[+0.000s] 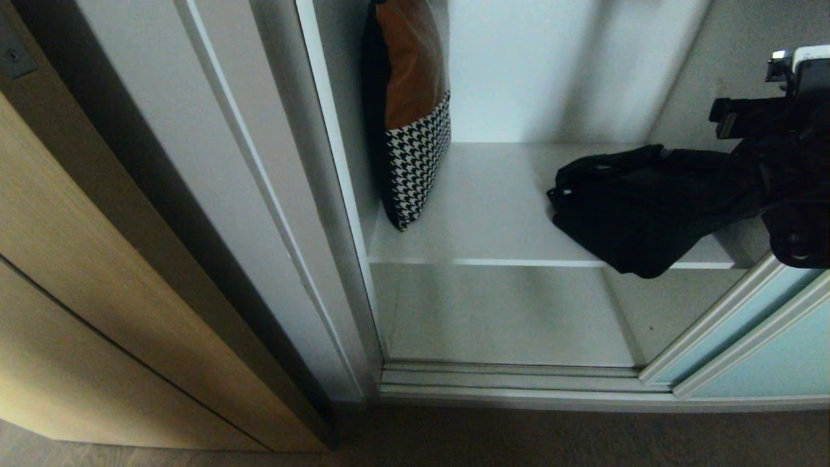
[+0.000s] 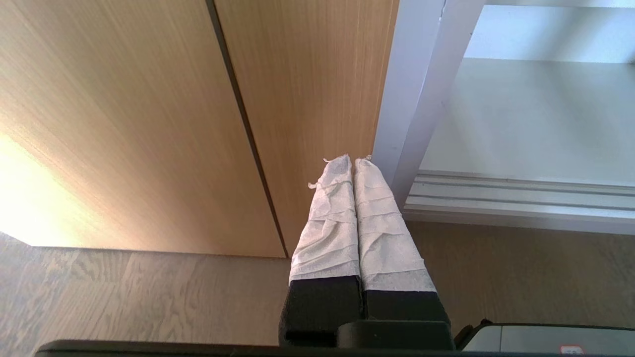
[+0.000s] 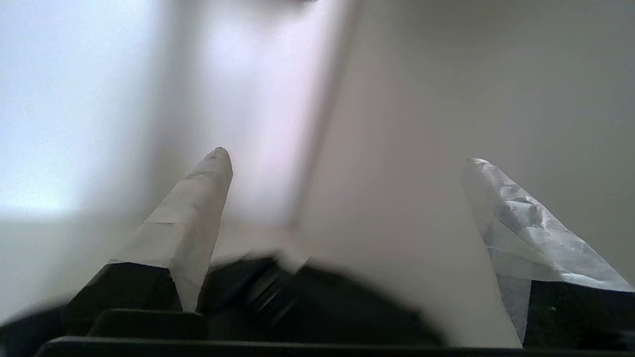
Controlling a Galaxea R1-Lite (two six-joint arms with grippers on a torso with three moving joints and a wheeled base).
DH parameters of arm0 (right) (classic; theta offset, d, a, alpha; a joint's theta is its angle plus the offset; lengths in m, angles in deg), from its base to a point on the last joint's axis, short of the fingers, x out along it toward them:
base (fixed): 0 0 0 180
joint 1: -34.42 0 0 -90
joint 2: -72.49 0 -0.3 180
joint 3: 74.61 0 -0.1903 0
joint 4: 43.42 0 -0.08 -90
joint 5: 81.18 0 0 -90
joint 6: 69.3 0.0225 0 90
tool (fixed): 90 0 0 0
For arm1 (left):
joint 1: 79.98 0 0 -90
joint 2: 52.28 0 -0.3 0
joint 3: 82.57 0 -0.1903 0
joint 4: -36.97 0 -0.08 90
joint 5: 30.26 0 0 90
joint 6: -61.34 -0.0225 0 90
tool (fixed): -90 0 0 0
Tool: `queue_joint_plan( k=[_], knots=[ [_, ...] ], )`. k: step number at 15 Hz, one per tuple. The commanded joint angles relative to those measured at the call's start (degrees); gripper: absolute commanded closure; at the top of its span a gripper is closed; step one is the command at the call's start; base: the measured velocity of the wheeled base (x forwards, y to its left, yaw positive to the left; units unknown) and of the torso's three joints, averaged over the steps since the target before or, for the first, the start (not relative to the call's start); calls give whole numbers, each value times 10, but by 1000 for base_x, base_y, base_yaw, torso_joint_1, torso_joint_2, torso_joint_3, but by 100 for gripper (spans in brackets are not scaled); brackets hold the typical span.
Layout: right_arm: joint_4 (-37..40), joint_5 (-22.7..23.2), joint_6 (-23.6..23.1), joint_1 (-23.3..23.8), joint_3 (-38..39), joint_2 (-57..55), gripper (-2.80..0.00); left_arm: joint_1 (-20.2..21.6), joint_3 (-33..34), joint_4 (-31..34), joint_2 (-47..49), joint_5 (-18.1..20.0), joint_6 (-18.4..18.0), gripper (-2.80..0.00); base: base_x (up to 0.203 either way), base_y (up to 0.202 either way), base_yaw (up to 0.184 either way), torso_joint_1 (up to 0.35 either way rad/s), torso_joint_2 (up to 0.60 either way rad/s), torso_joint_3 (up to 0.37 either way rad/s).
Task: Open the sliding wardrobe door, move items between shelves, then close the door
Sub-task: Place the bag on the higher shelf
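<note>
The black fabric bag (image 1: pixel 639 207) lies on the right part of a grey-white shelf (image 1: pixel 493 214), its lower corner hanging over the white front edge. My right arm (image 1: pixel 801 188) reaches in from the right, just above the bag's right end. In the right wrist view the right gripper (image 3: pixel 347 163) is open, its taped fingers wide apart with nothing between them; the bag (image 3: pixel 307 302) shows blurred low beneath them. The aqua sliding wardrobe door (image 1: pixel 771 337) stands slid aside at the lower right. My left gripper (image 2: pixel 353 159) is shut and parked low, in front of the wood cabinet.
An orange, black and houndstooth pillow (image 1: pixel 412 117) leans upright against the compartment's left wall. A lower shelf (image 1: pixel 506 318) lies below, with the door tracks (image 1: pixel 512 379) at its front. A light wood cabinet front (image 1: pixel 97 292) is on the left, above grey-brown wood floor (image 1: pixel 519 441).
</note>
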Motion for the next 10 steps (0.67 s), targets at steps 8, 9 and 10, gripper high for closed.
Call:
queue_joint_plan(
  k=[8, 9, 10],
  knots=[
    [504, 208, 112, 31, 185, 239, 0, 0, 0, 0, 1, 0, 0, 0, 0, 0, 0, 0, 0, 0],
    [523, 216, 114, 36, 185, 230, 0, 0, 0, 0, 1, 0, 0, 0, 0, 0, 0, 0, 0, 0],
    [528, 218, 113, 39, 184, 209, 0, 0, 0, 0, 1, 0, 0, 0, 0, 0, 0, 0, 0, 0]
  ],
)
